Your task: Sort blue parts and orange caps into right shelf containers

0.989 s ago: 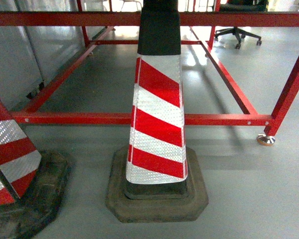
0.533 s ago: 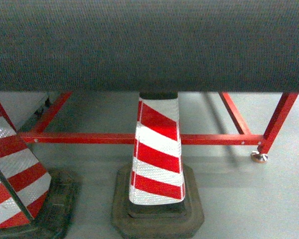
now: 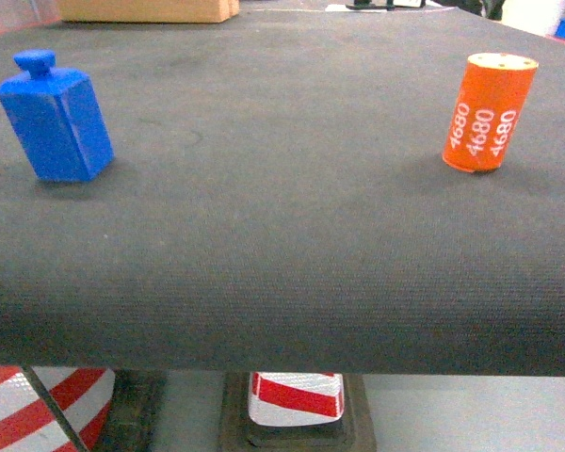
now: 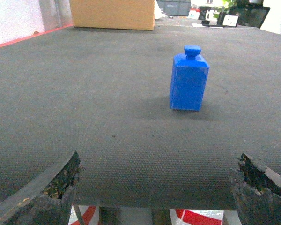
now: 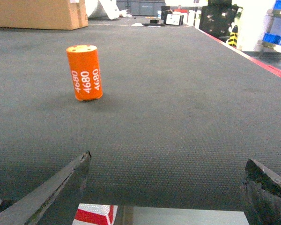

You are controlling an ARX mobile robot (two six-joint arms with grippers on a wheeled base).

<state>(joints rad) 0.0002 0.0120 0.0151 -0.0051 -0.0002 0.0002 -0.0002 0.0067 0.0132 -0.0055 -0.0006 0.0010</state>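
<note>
A blue part [image 3: 55, 118], a block with a small knob on top, stands on the dark mat table [image 3: 282, 245] at the far left. In the left wrist view the blue part [image 4: 189, 79] is ahead and slightly right of my left gripper [image 4: 158, 172], which is open and empty at the table's near edge. An orange cap [image 3: 488, 113] marked 4680 stands upright at the far right. My right gripper [image 5: 168, 165] is open and empty, with the orange cap [image 5: 85, 72] ahead to its left. The right shelf containers are not clearly seen; only bright-blue shapes on a shelf [image 5: 277, 39] show.
A cardboard box [image 3: 146, 9] sits at the table's far left end. Red-and-white traffic cones [image 3: 292, 395] stand on the floor below the table's front edge. A red rail [image 5: 253, 58] runs along the table's right side. Neither gripper shows in the head view.
The head view has risen from floor level, with the cones and red frame, up to the table top. The blue part and orange cap have come into sight.
</note>
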